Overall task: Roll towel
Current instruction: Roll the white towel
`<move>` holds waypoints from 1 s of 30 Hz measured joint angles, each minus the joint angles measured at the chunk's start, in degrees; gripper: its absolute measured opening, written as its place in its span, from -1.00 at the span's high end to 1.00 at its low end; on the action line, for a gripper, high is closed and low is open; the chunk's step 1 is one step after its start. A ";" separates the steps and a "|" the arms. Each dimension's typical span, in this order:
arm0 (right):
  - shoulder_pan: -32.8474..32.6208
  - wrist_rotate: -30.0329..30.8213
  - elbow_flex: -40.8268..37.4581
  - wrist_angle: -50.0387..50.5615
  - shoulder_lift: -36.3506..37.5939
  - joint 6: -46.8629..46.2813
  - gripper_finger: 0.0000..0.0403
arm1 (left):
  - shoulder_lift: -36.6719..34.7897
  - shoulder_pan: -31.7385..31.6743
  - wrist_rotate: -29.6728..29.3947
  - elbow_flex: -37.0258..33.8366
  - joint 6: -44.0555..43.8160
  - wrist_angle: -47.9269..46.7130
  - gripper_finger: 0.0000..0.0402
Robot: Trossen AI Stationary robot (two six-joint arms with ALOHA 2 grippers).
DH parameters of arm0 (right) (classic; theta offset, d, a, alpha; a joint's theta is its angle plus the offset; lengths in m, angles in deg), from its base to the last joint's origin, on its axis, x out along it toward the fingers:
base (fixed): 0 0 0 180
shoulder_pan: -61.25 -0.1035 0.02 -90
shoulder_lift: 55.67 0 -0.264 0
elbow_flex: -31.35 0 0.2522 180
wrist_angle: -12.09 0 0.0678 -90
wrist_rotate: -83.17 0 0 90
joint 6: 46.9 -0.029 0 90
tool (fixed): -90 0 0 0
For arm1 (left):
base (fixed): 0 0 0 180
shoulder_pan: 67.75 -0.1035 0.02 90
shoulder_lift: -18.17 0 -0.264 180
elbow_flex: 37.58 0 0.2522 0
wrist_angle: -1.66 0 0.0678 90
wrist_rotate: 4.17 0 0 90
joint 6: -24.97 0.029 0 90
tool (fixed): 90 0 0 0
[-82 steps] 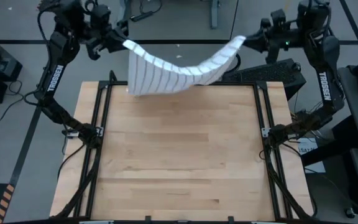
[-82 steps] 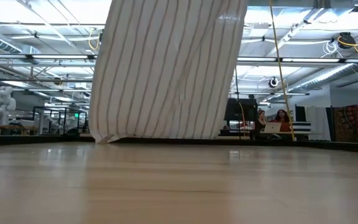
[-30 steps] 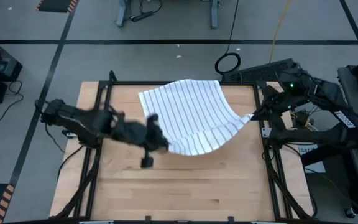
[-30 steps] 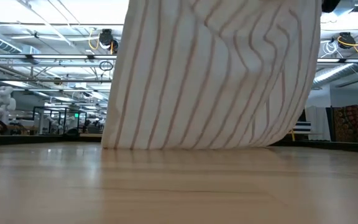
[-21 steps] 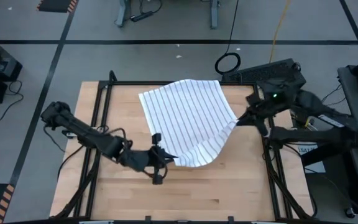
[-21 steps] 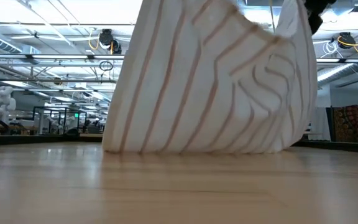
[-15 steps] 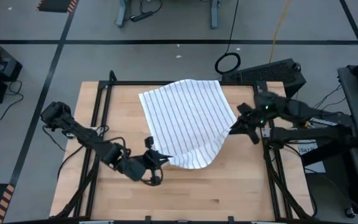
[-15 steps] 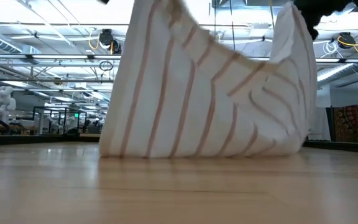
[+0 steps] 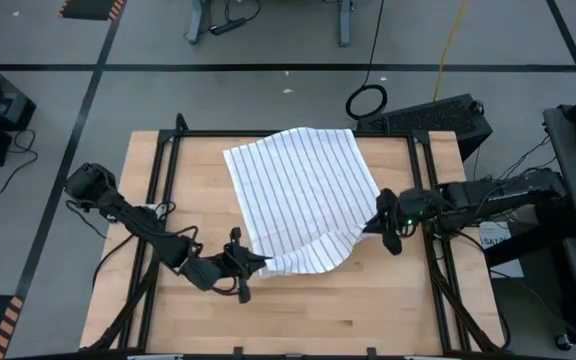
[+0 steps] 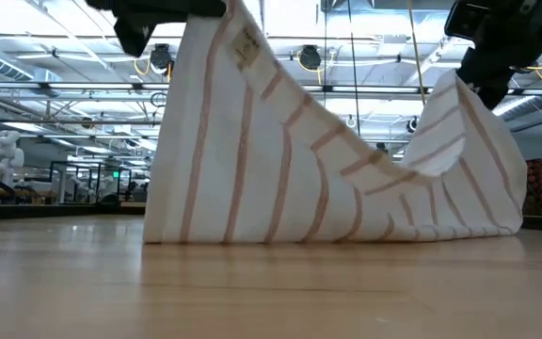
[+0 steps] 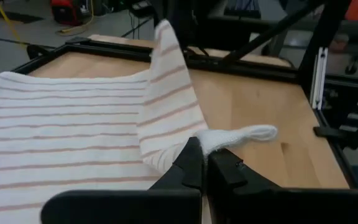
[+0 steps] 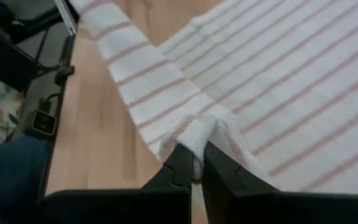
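The white towel with narrow dark stripes (image 9: 298, 190) lies spread over the far middle of the wooden table. Its near edge is raised at both corners and sags between them (image 10: 384, 169). A small tag (image 10: 247, 42) shows near the left raised corner. My left gripper (image 9: 256, 262) is shut on the near left corner. My right gripper (image 9: 373, 222) is shut on the near right corner. My left gripper pinches the towel's bunched near left corner (image 11: 229, 138) between its two shut fingers, coming roughly level from the table's left. The corner is lifted clear; the cloth slopes down from it to the table. My right gripper pinches the bunched near right corner (image 12: 197, 138) between its two shut fingers, coming from the table's right. That corner is lifted clear, lower than the left one, and the cloth hangs slack between the two.
Black frame rails run along the table's left (image 9: 158, 200) and right (image 9: 430, 200) sides. A black keyboard (image 9: 428, 115) sits off to the right of the table. Bare wood (image 9: 298, 310) stretches across the table's near half.
Both grippers have gone down and toward the table's near edge, the right one also inward toward the left. The towel's held near edge has come lower and sags more between the corners; its far part has been laid flat on the table.
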 joint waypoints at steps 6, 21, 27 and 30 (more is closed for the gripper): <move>-9.71 4.34 -4.45 -11.56 -0.70 -7.36 0.98 | -0.01 0.00 -0.18 -2.39 -0.32 1.84 0.99; -27.07 10.72 -4.46 -11.27 -12.06 -21.15 0.98 | -15.95 3.17 -4.85 -2.41 -2.72 -12.90 0.99; -30.69 10.80 -4.46 -18.16 -16.33 -22.76 0.98 | -16.74 8.02 5.59 -2.41 -9.90 -15.55 0.99; -31.91 10.83 -4.46 -22.85 -17.23 -22.49 0.98 | -15.67 10.96 4.98 -2.41 -11.92 -15.82 0.99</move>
